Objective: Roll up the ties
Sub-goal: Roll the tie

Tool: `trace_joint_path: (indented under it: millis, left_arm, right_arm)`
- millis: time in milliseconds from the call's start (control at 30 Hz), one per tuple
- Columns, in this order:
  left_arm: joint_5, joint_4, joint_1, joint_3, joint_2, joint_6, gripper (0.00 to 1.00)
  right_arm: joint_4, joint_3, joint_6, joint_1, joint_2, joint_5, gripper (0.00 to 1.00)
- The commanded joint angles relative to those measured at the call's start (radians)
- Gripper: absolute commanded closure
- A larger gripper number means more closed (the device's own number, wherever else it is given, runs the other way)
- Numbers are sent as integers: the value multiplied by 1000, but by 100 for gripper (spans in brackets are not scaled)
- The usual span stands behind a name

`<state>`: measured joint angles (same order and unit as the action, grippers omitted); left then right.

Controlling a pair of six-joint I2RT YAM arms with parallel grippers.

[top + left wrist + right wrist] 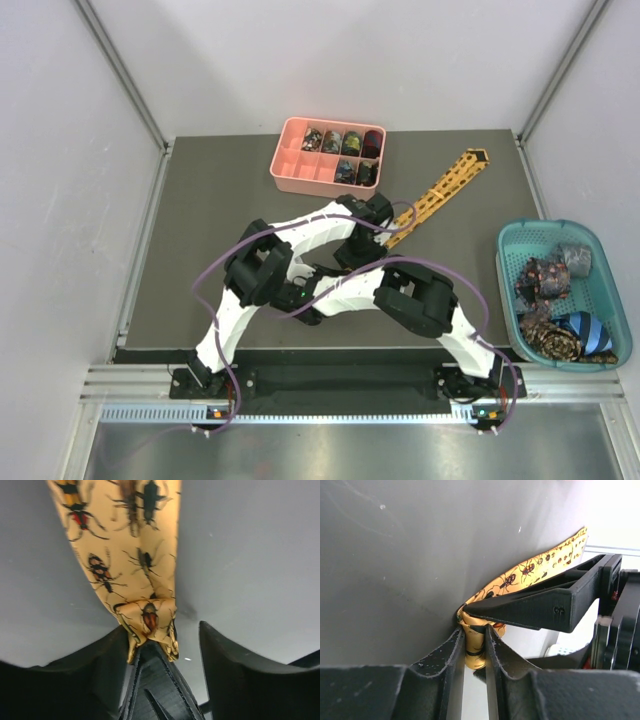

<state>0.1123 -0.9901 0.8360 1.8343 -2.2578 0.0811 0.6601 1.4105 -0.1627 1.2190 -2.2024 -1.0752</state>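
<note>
A golden-yellow tie (pixel 450 185) with dark insect prints lies diagonally on the mat, its near end folded into a small roll (pixel 150 620). My right gripper (pixel 473 630) is shut on that rolled end (pixel 475 652), which is pinched between both fingers. My left gripper (pixel 162 630) is open and straddles the roll and the right gripper's fingertips. Its left finger (pixel 100 665) is against the fabric and its right finger (pixel 235 670) stands apart. In the top view both grippers, left (pixel 375 218) and right (pixel 362 255), meet at the tie's near end, which the arms hide.
A pink compartment tray (pixel 290 165) at the back holds several rolled ties (pixel 350 145). A teal basket (pixel 510 270) at the right edge holds loose ties (pixel 548 275). The two arms cross over the middle of the dark mat (pixel 200 230).
</note>
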Motion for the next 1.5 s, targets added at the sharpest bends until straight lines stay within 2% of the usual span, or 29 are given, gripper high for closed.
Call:
trace_joint_path:
  millis: [0,100,167,333,533,633,733,867,900,1000,1100,1300,1467]
  left_arm:
    - [-17,-75,-8,-11,-26,-3,34]
    - [-23,-48,-17,39,9,11,24]
    - [-19,-16,-24,55,39,29,23]
    - [-4,200,-86,-22,223,100,16]
    - [114,508,-227,-283,484,212,9]
    - [121,623,-297,-410,587,284,7]
    - [109,703,-379,-539,678,390,7]
    - [161,887,-511,-748,796,571,6]
    - [177,910,-567,-779,808,595,6]
    - [234,975,-645,-872,833,660,7]
    - [242,978,-675,-920,840,661,7]
    - [221,1019,-680,-1014,876,661,7]
    - [190,1036,-672,-1081,914,591,8]
  right_arm:
    - [79,-4,-38,-58,-26,86,97]
    - [78,-1,-40,-56,-22,89,99]
    - [76,1,-41,-56,-19,93,100]
    - [47,-15,-18,-55,4,112,100]
    - [-28,-70,31,-50,98,161,100]
    - [-59,-93,57,-50,141,190,100]
    - [-85,-111,72,-52,181,236,100]
    - [-126,-125,92,-59,236,320,100]
    - [-135,-131,103,-67,263,365,100]
    - [-175,-151,114,-97,323,478,100]
    - [-238,-197,112,-145,395,623,100]
    - [-326,-269,88,-269,477,924,100]
    - [-378,-303,66,-383,481,1190,100]
